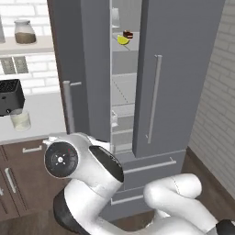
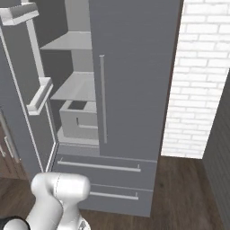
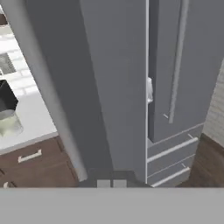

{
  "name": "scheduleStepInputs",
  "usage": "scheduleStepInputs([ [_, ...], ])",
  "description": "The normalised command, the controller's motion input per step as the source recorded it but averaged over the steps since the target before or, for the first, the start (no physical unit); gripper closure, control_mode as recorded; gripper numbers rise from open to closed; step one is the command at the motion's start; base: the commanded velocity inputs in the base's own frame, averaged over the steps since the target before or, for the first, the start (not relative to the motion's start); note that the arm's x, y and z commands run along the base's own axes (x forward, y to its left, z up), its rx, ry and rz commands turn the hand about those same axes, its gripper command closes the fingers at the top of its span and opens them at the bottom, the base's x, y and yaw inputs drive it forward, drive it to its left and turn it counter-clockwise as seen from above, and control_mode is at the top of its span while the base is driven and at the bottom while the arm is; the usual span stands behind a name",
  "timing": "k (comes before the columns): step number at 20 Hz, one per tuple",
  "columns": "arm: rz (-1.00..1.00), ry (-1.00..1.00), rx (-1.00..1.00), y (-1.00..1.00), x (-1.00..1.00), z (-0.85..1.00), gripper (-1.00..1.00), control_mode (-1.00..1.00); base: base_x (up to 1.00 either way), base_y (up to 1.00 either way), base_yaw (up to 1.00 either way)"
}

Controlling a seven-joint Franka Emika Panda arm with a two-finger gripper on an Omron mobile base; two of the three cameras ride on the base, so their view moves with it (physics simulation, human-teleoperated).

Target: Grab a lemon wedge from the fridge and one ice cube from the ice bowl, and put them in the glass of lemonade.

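The grey fridge [image 1: 174,78] stands with its left door [image 1: 94,69] swung partly open and its right door [image 2: 134,81] closed. Through the gap, a bright yellow lemon wedge [image 1: 123,40] lies on an upper shelf beside a small dark red-brown block [image 1: 128,34]. The glass of lemonade [image 1: 20,120] stands on the counter left of the fridge, also in the hand view [image 3: 8,123]. My gripper [image 3: 111,183] is shut with nothing between its tips, close in front of the open door near the lower end of its bar handle [image 3: 48,96]. The ice bowl and ice cube are out of view.
A black toaster [image 1: 10,96] sits behind the glass, and a lidded jar [image 1: 25,32] stands on a wall shelf. Brown cabinets [image 1: 23,174] run under the counter. Two fridge drawers [image 2: 103,168] lie below the doors. A brick wall [image 2: 197,81] closes off the right side.
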Motion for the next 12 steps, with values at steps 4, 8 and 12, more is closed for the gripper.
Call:
scheduleStepInputs([
  [4, -0.09, -0.3, 0.46, -0.61, -0.8, 0.53, 1.0, -1.0, 0.0, 0.0, 0.0],
  [8, -0.17, -0.06, 0.74, -1.0, -0.09, 0.28, 1.0, -1.0, 0.0, 0.0, 0.0],
  [12, -0.15, 0.01, 0.85, -1.0, 0.0, 0.1, 1.0, -1.0, 0.0, 0.0, 0.0],
])
